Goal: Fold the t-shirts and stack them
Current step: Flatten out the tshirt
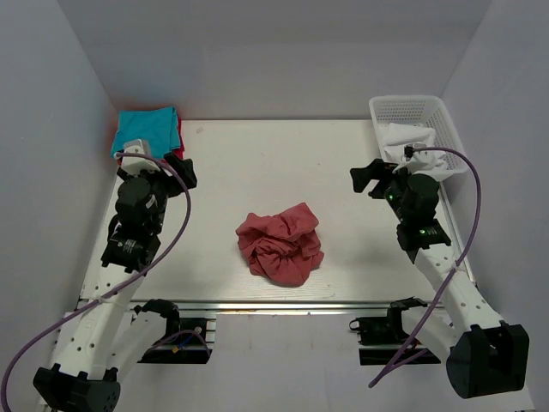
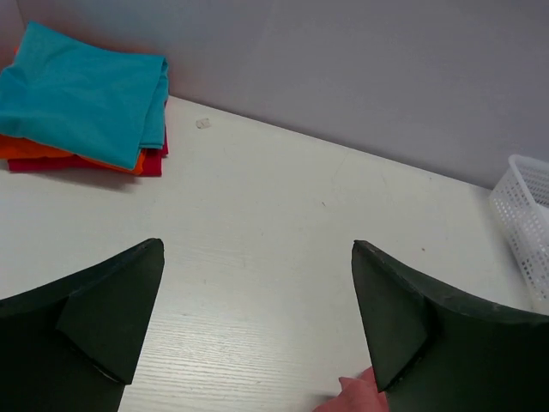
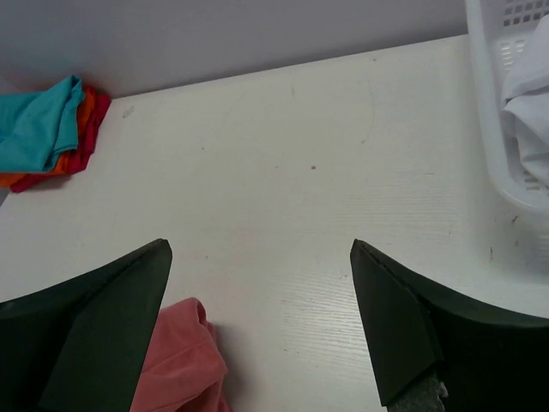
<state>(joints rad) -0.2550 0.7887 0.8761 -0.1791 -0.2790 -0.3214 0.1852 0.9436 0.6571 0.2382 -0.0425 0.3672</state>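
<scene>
The crumpled salmon-red t-shirt (image 1: 280,248) is seen heaped mid-worktop (image 1: 283,163), between the left jaws and right jaws but touched by neither. Both sets are spread wide, nothing held. A teal-topped folded stack (image 1: 147,130) is parked in the far-left corner.

1 crumpled salmon t-shirt (image 1: 280,244), 3 stacked t-shirts (image 1: 147,130), 1 basket (image 1: 412,106) w/ 1 white cloth (image 1: 410,142).

Plain grey walls (image 1: 283,60) enclose a white table (image 1: 257,172).
</scene>
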